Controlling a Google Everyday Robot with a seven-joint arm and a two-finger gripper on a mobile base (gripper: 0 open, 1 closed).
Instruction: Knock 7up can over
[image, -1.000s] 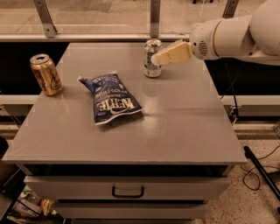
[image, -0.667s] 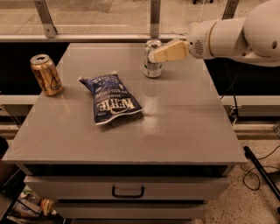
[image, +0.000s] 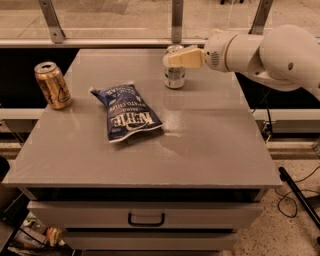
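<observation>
The 7up can (image: 174, 75), silvery-white and pale green, stands upright at the back middle of the grey table (image: 210, 145). My gripper (image: 173, 59) reaches in from the right on the white arm (image: 270, 52). Its cream tip lies across the can's upper part and hides some of the rim. It looks to be in front of the can, not touching it.
A gold can (image: 52, 85) stands upright at the table's left edge. A blue chip bag (image: 127, 112) lies flat left of centre. A drawer with a dark handle (image: 146, 219) is below the tabletop. Cables (image: 300, 192) lie on the floor at right.
My gripper has moved left and slightly up, from beside the 7up can's right side to across its top. The can still stands upright.
</observation>
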